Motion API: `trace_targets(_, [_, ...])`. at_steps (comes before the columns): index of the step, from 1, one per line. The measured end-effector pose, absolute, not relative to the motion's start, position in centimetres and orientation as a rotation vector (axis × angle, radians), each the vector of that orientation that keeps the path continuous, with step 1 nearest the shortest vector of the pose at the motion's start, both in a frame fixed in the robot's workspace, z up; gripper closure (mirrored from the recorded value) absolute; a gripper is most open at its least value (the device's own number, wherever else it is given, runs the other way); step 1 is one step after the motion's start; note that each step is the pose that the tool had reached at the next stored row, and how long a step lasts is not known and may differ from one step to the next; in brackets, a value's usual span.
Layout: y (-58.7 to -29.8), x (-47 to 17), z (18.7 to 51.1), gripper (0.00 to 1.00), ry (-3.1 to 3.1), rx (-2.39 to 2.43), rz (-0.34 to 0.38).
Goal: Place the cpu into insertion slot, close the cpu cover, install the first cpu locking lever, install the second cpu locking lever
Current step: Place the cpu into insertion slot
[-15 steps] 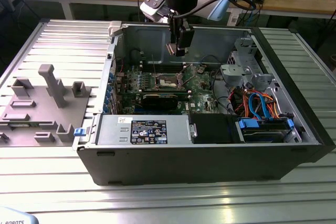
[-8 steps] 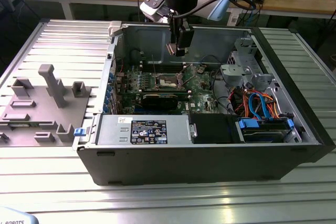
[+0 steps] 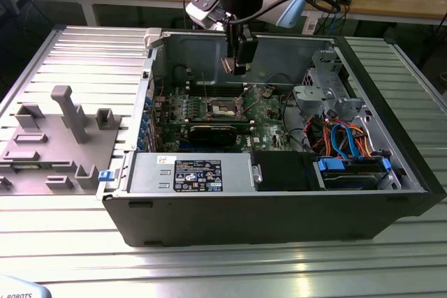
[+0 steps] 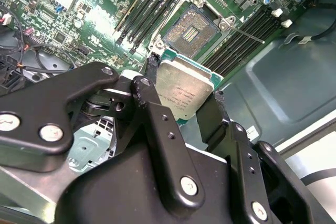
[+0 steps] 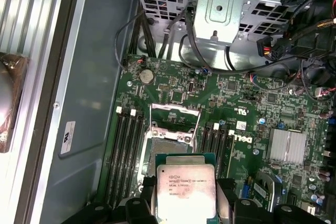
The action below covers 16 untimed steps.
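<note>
Gripper (image 4: 184, 88) clamped on the cpu (image 5: 186, 192) by two opposite edges, holding it in the air inside the case (image 3: 279, 214), above the board (image 5: 252, 114) and apart from the slot (image 5: 170, 142), whose cover (image 5: 176, 107) stands raised

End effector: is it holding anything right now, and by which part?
The end effector holds the cpu by two opposite side edges, short of the insertion slot.

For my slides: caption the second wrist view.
Gripper holds the cpu over the motherboard, near the open insertion slot.
</note>
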State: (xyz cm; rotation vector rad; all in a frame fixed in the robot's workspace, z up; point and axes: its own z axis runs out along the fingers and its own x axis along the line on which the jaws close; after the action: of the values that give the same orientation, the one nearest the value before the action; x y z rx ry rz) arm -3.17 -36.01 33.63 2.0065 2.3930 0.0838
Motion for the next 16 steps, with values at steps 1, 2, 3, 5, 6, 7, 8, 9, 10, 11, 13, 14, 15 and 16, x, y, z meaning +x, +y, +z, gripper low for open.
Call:
trace_targets(1, [-36.01, -3.17, 33.63, 0.46, 2.392, 2.008, 0.084])
trace_targets(2, [-36.01, -3.17, 33.63, 0.46, 2.391, 2.009, 0.084])
trace_targets(3, [-36.01, -3.17, 33.63, 0.46, 2.390, 2.010, 0.084])
trace_targets(5, [-36.01, -3.17, 33.63, 0.46, 2.387, 2.014, 0.084])
trace_targets(6, [-36.01, -3.17, 33.63, 0.46, 2.386, 2.015, 0.084])
trace_targets(7, [-36.01, -3.17, 33.63, 0.46, 2.385, 2.016, 0.084])
trace_targets(8, [-36.01, -3.17, 33.63, 0.46, 2.384, 2.017, 0.084])
trace_targets(9, [-36.01, -3.17, 33.63, 0.46, 2.383, 2.018, 0.084])
trace_targets(10, [-36.01, -3.17, 33.63, 0.46, 2.381, 2.020, 0.084])
trace_targets(11, [-36.01, -3.17, 33.63, 0.46, 2.380, 2.021, 0.084])
trace_targets(13, [-36.01, -3.17, 33.63, 0.46, 2.378, 2.023, 0.084])
trace_targets(14, [-36.01, -3.17, 33.63, 0.46, 2.377, 2.024, 0.084])
trace_targets(15, [-36.01, -3.17, 33.63, 0.46, 2.376, 2.025, 0.083])
trace_targets(16, [-36.01, -3.17, 33.63, 0.46, 2.375, 2.027, 0.083])
